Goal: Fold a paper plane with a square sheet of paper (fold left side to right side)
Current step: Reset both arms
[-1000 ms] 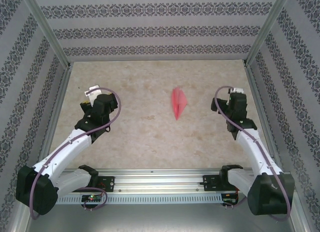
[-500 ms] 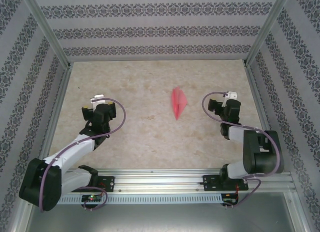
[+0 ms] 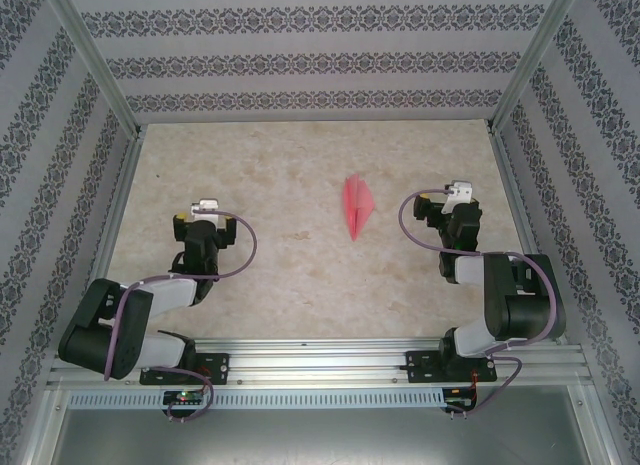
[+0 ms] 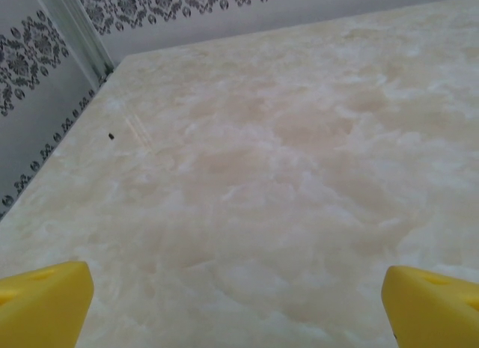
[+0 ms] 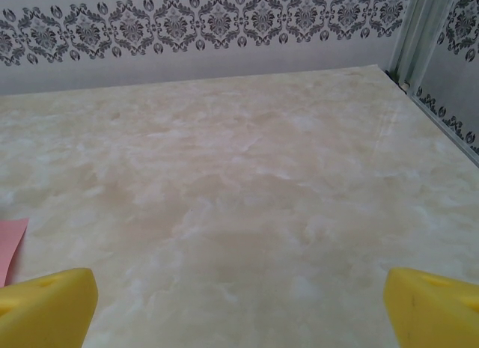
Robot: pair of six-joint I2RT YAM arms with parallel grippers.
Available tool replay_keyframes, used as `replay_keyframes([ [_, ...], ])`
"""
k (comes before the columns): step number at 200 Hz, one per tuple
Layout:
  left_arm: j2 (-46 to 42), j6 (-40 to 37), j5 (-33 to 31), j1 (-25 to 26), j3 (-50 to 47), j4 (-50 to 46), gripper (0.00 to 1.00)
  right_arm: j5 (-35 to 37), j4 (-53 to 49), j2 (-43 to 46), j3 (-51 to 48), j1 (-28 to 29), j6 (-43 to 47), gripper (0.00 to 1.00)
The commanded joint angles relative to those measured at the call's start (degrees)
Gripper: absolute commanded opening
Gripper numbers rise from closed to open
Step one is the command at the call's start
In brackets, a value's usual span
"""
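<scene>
Paper plane (image 3: 357,207) lies flat on the table (image 3: 270,165), right of centre and nearer the right arm. Its long axis runs near to far, sharp tip toward the bases. The right wrist camera catches its pink corner at the left edge; the left wrist camera looks across bare marble. Left gripper (image 4: 239,307) and right gripper (image 5: 239,307) both gape wide, holding nothing.

Matt, creased pink-red paper plane (image 3: 357,209) on smooth marble-patterned table (image 3: 280,175)
</scene>
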State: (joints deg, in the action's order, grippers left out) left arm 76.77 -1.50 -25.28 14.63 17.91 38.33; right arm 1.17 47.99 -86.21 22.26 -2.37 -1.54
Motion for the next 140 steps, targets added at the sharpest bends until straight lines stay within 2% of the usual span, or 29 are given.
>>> replay_keyframes([
  [1, 1.27, -1.59, 4.62, -2.38, 2.0, 5.88, 1.0, -0.24, 2.54, 0.18, -0.21, 0.0, 0.73, 0.98],
  [13, 2.93, -2.42, 6.11, -3.12, 1.55, 8.62, 1.0, -0.22, 2.55, 0.2, -0.21, 0.0, 0.8, 0.98],
  [31, 10.38, -2.04, 5.76, -4.42, 1.59, 17.13, 1.0, -0.24, 2.44, 0.24, -0.2, 0.01, 0.82, 0.98],
  [44, 9.75, 0.35, 10.23, -6.97, 4.34, 9.5, 1.0, -0.15, 2.46, 0.24, -0.2, 0.07, 0.75, 0.98],
  [59, 14.06, 0.38, 10.65, -7.74, 3.58, 16.57, 1.0, 0.7, 2.38, 0.3, -0.12, 0.49, 1.08, 0.98],
  [69, 11.96, 1.91, 11.91, -8.78, 5.12, 9.38, 1.0, 0.85, 2.2, 0.33, -0.1, 0.61, 1.14, 0.98],
  [78, 13.32, 1.57, 12.54, -9.18, 4.04, 14.19, 1.0, 1.22, 2.2, 0.28, -0.13, 0.8, 1.34, 0.98],
  [87, 12.23, 1.97, 12.76, -9.21, 4.81, 10.25, 1.0, 1.38, 2.19, 0.31, -0.05, 0.96, 1.38, 0.98],
  [96, 13.03, 1.57, 12.54, -9.19, 4.26, 13.1, 1.0, 1.39, 2.2, 0.27, -0.07, 0.97, 1.37, 0.98],
  [104, 12.3, 1.83, 12.65, -9.18, 4.74, 10.66, 1.0, 1.4, 2.2, 0.3, -0.08, 0.94, 1.37, 0.98],
  [140, 12.65, 1.54, 12.6, -9.1, 4.55, 11.65, 1.0, 1.07, 1.5, 0.17, 0.31, 0.8, 1.17, 0.98],
])
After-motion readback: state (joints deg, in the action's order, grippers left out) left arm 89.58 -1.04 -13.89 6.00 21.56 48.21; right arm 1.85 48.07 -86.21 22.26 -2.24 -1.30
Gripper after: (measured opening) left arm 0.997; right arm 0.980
